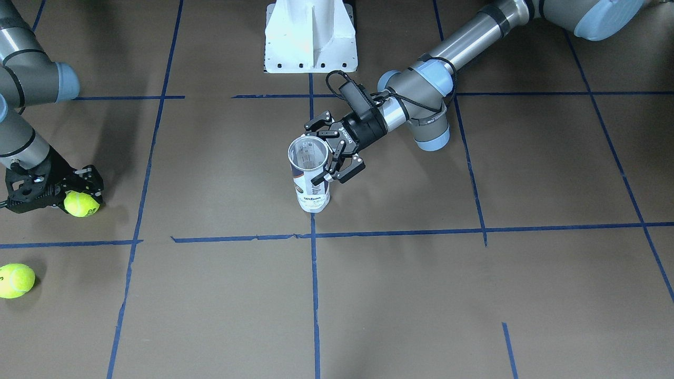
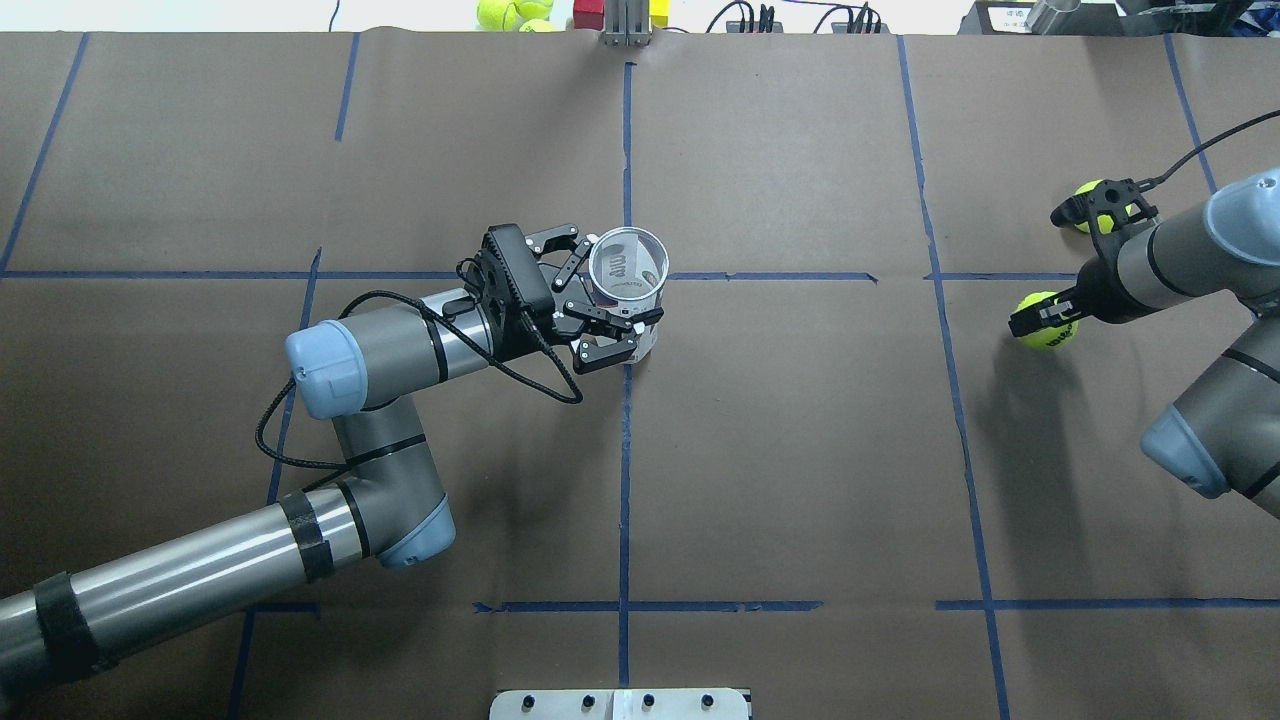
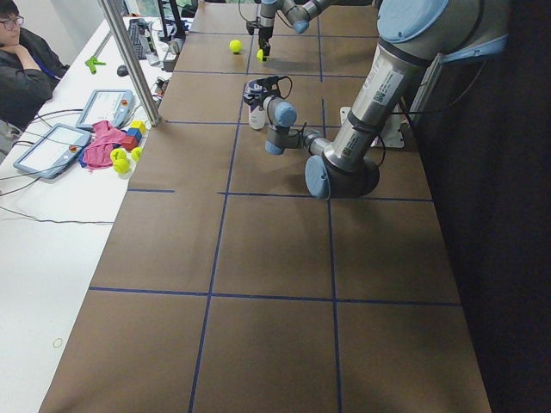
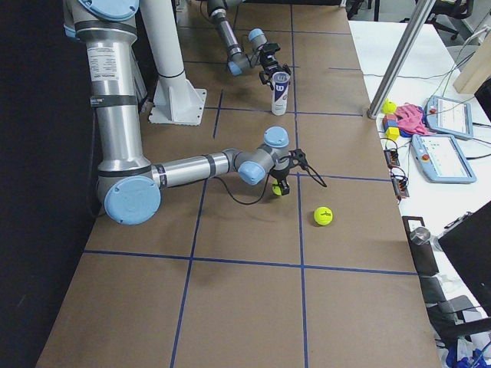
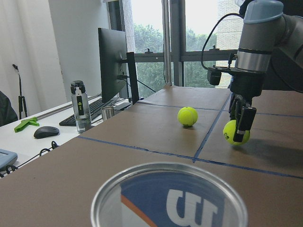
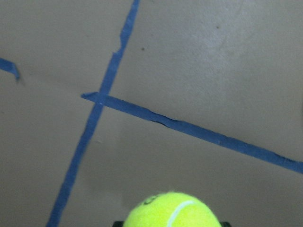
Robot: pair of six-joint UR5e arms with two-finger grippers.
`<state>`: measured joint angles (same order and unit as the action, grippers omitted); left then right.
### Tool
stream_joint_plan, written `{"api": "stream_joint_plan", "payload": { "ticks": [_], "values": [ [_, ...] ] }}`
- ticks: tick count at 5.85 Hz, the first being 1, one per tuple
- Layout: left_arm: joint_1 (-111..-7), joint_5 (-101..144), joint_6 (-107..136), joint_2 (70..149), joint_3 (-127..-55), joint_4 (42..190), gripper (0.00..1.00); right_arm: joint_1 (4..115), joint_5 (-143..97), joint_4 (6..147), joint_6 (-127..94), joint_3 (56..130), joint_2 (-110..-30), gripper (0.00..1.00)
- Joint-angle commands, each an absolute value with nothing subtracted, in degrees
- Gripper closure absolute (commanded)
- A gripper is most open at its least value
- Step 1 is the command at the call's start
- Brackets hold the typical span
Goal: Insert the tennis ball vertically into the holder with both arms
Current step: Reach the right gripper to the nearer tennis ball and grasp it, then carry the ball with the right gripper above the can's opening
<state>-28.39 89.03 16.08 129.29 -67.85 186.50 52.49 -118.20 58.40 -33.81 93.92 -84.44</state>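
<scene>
The holder (image 1: 310,179) is a clear can with a white and navy label. It stands upright near the table's middle with its open mouth up, and it shows in the overhead view (image 2: 628,268). My left gripper (image 1: 324,152) is shut on its upper part from the side, one finger on each side (image 2: 612,290). The can's rim (image 5: 168,198) fills the bottom of the left wrist view. My right gripper (image 1: 79,197) is shut on a yellow-green tennis ball (image 1: 80,205) low at the table on my right (image 2: 1045,320). I cannot tell whether the ball touches the table.
A second tennis ball (image 1: 15,280) lies loose beyond the right gripper, and shows in the left wrist view (image 5: 187,116). The white pedestal base (image 1: 310,37) stands at my side of the table. A side table with tablets (image 3: 52,148) and a seated person lies past the far edge.
</scene>
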Motion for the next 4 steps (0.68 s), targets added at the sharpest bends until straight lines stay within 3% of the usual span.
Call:
{"api": "stream_joint_plan", "payload": {
  "ticks": [1, 4],
  "values": [
    [-28.4, 89.0, 16.1, 129.4, -67.9, 186.5, 0.13, 52.6, -118.5, 68.8, -37.8, 102.5, -80.9, 0.97],
    [-28.4, 89.0, 16.1, 129.3, -67.9, 186.5, 0.13, 49.0, -118.5, 93.0, -53.1, 113.4, -64.7, 0.97]
  ]
}}
